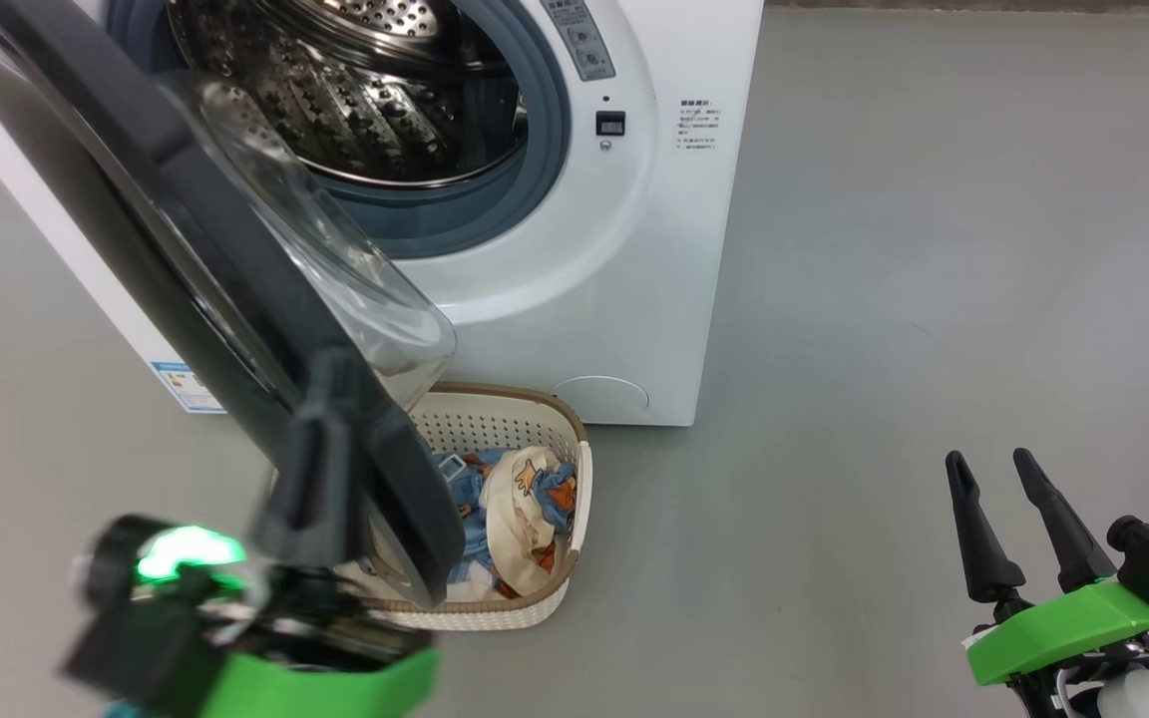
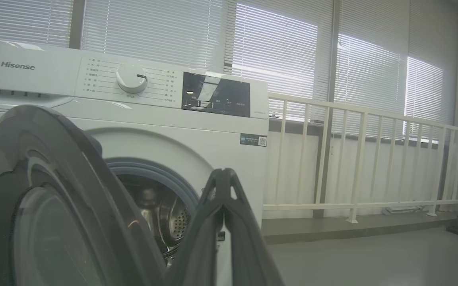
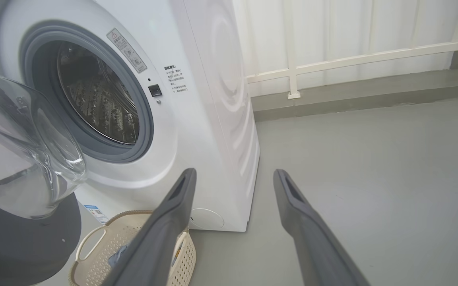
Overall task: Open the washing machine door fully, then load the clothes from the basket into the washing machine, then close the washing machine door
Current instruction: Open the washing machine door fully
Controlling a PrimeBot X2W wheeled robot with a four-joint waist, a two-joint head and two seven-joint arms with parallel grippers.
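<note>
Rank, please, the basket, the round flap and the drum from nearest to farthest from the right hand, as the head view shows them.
From the right hand:
1. round flap, low on the front of the washing machine, just behind the basket.
2. basket, on the floor off to its left.
3. drum, inside the opening, higher up and farthest left.

Dark tapered fingers (image 1: 975, 543), green wrist shells (image 1: 1073, 623).

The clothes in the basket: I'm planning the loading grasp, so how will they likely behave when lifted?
The clothes lie crumpled in soft folds, so they will probably be floppy and drape from a pinch. They look thin, so likely light. Blue and cream pieces overlap in the basket, so one may drag the other along.
</note>
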